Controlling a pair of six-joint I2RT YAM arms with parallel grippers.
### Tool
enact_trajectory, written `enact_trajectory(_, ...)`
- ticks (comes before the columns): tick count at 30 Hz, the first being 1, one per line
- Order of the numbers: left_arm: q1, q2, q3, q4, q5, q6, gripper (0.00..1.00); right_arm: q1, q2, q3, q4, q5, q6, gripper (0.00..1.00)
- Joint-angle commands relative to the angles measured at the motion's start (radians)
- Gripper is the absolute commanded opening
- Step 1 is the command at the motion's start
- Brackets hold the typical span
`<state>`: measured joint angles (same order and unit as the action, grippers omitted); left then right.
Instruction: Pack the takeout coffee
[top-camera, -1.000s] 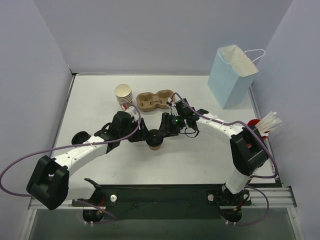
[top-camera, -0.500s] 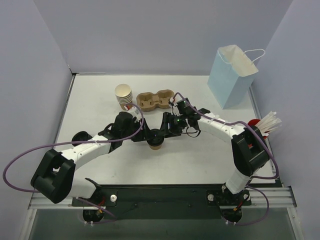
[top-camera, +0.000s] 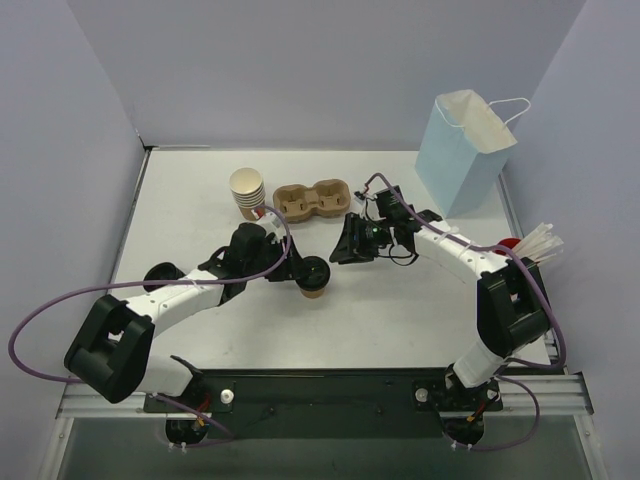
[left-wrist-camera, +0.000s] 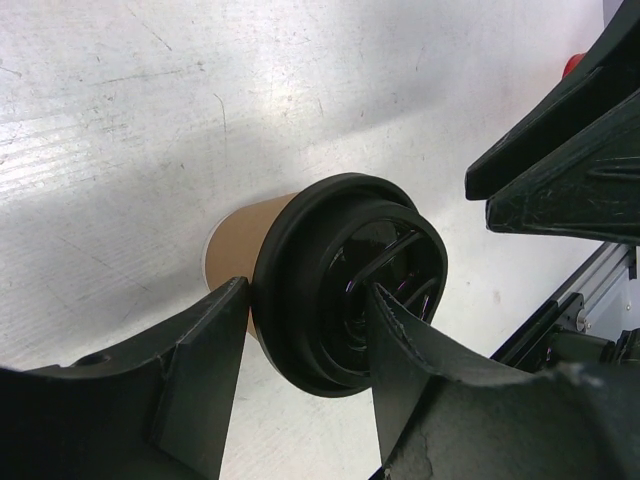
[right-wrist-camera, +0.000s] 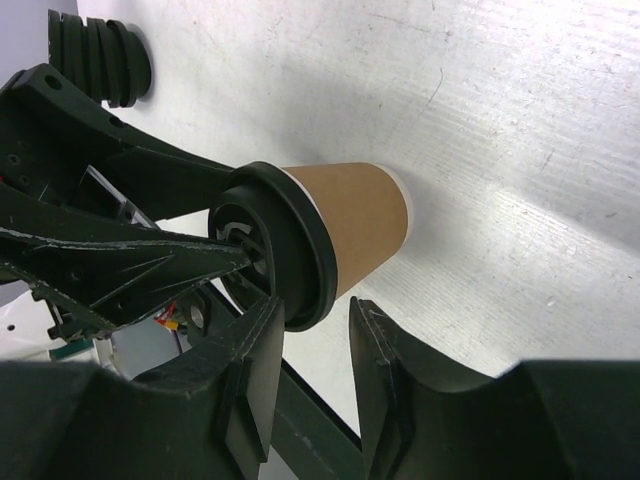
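Note:
One takeout coffee cup (top-camera: 314, 290) stands on the table, tan with a black lid (left-wrist-camera: 340, 270). My left gripper (top-camera: 298, 272) is shut on that lid, one finger (left-wrist-camera: 205, 370) against the outer rim and the other across the lid's top. In the right wrist view the cup (right-wrist-camera: 350, 225) lies just beyond my right gripper (right-wrist-camera: 315, 305), whose jaws stand a little apart with nothing between them. From above, the right gripper (top-camera: 340, 248) hangs to the cup's right and behind it, clear of it. The brown two-cup tray (top-camera: 310, 200) sits behind with both hollows bare.
A stack of lidless tan cups (top-camera: 247, 192) stands left of the tray. A light blue paper bag (top-camera: 465, 150) stands open at the back right. A red cup of white straws (top-camera: 530, 248) is at the right edge. Purple walls close in the table.
The right gripper has pulled back from the cup's lid, up and to the right. The left gripper has stayed on the lid, and the cup has not moved.

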<state>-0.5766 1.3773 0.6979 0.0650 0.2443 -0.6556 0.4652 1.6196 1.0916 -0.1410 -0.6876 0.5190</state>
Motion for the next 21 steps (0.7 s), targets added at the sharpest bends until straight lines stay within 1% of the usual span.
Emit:
enact_trajectory(1,-0.006,0.042,-0.037,-0.08,-0.025,0.063,0.58,-0.003,0.008,0.007,-0.002,-0.056,-0.017,0.33)
enact_trajectory(12,-0.006,0.055,-0.048,-0.08,-0.025,0.06,0.57,0.001,0.095,0.024,0.035,-0.07,-0.004,0.31)
enact_trajectory(15,-0.006,0.058,-0.051,-0.047,-0.022,0.059,0.57,0.003,0.111,0.01,0.052,-0.069,0.001,0.29)
enact_trajectory(16,-0.008,0.058,-0.052,-0.044,-0.022,0.057,0.57,0.003,0.115,0.004,0.057,-0.067,0.003,0.27)
enact_trajectory(19,-0.008,0.063,-0.057,-0.042,-0.03,0.053,0.57,0.001,0.114,-0.041,0.069,-0.032,0.015,0.23)
enact_trajectory(21,-0.008,0.071,-0.06,-0.042,-0.04,0.047,0.57,0.0,0.111,-0.079,0.07,0.014,0.019,0.22)
